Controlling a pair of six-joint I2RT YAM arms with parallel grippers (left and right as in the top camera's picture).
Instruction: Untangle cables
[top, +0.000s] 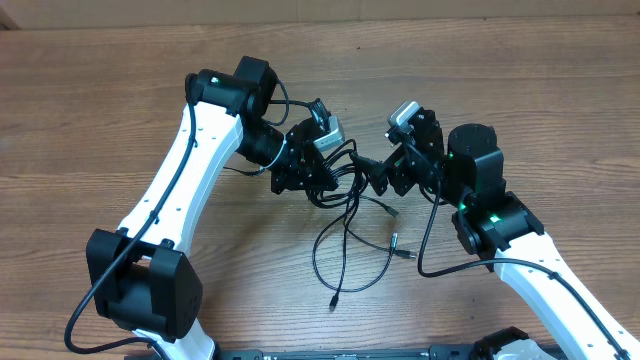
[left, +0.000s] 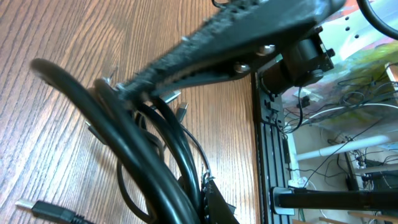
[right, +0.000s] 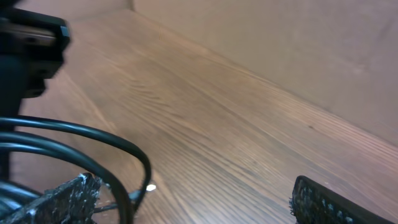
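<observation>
The black cables (top: 345, 215) form a tangle between my two grippers at the table's middle, and loose strands with small plugs (top: 333, 301) trail toward the front. My left gripper (top: 318, 170) is shut on the bundle; in the left wrist view thick cable loops (left: 143, 155) run through its jaws (left: 199, 199). My right gripper (top: 378, 172) sits just right of the tangle. In the right wrist view its fingers (right: 193, 205) are wide apart, with cable strands (right: 81, 158) curving past the left finger and not clamped.
The wooden table (top: 120, 120) spreads around the arms. A brown wall (right: 280, 50) stands behind it. A black rail (left: 267, 124) runs along the table's front edge. A loose plug (left: 46, 211) lies on the wood near my left gripper.
</observation>
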